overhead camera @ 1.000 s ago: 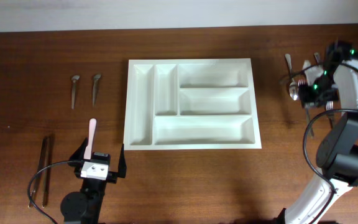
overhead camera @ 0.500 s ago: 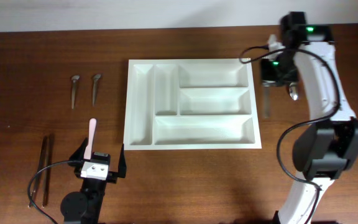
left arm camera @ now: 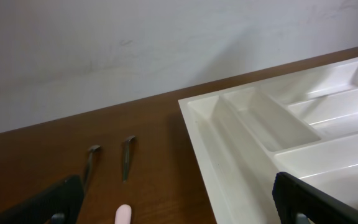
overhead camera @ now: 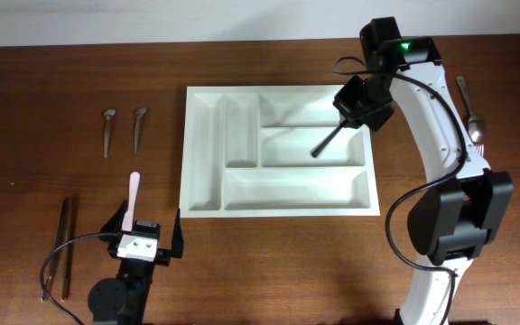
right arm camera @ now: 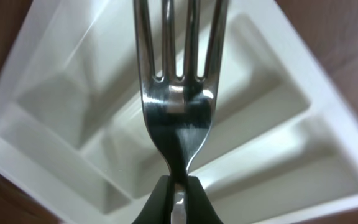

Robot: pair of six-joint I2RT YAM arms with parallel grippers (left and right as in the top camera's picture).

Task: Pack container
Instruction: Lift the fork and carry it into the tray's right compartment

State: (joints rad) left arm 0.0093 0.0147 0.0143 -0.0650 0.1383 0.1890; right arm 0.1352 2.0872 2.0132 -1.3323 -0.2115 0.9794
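Cutlery on the far left lies unpacked: a pair of thin dark sticks (overhead camera: 65,248) near the table's front edge, and farther back two small metal utensils (overhead camera: 108,132) side by side, well apart from the tray. Just right of them a pink-handled piece (overhead camera: 133,191) lies on the wood, right in front of the left gripper (overhead camera: 147,227), whose jaws stand wide apart and hold nothing. At the middle of the table sits the container (overhead camera: 287,188), and all five of its compartments look bare in the overhead view, so nothing appears to be packed yet. Over its right half the right gripper (overhead camera: 348,119) is clamped on the handle of a fork (overhead camera: 326,143), which slants down and to the left above the middle long compartment. The wrist view shows the tines hanging over the tray's dividers, apparently not touching it. To the right of the arm, a spoon (overhead camera: 475,122) lies on the table. By my reading this is the first placement, with every other piece left to go.
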